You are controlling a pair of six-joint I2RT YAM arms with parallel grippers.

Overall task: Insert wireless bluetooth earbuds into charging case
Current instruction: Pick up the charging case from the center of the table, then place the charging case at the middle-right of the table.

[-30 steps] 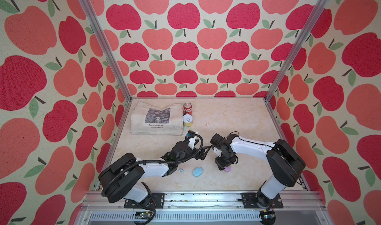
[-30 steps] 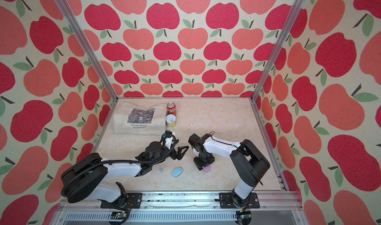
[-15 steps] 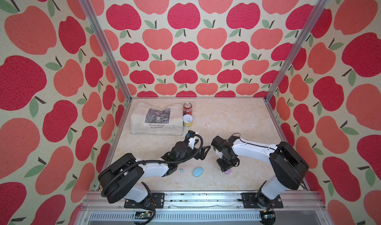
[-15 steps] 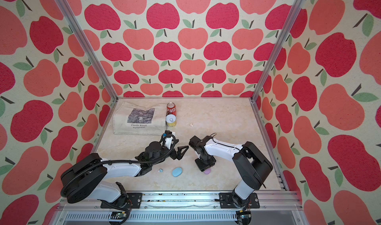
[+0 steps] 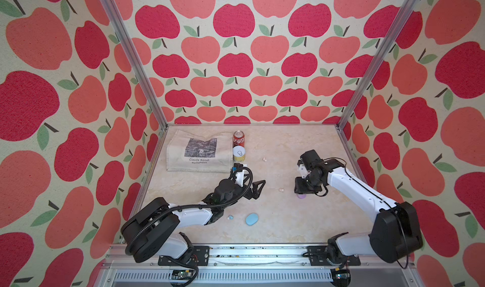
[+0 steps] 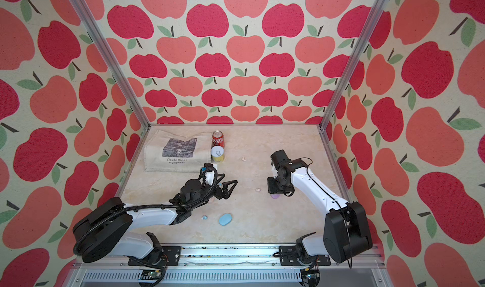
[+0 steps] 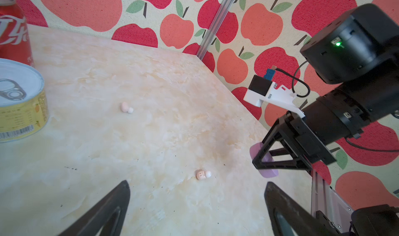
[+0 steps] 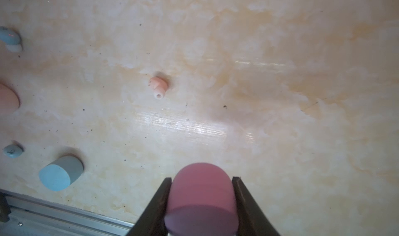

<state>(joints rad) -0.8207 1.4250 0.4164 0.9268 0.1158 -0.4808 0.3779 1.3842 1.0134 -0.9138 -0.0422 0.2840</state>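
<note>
right tool (image 8: 202, 179): pinching purple case (image 8: 201, 204) | left tool (image 7: 196, 184): spread wide, empty | pink bud (image 7: 203, 174): loose on counter (image 5: 288, 225) between both tools | step: I think getting the case ready | next: likely open its lid, then drop in a matching bud gently

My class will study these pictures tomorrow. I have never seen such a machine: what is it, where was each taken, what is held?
Two robot arms stand at the front edge of a table, each ending in a gripper. Two pictures look down from above, side by side; the other two come from cameras on the arms' wrists. On the table lie a printed cloth bag, a red can, a yellow tin, a blue case, two blue earbuds and two pink earbuds. The left gripper is open and empty. The right gripper is shut on a purple case.
</note>
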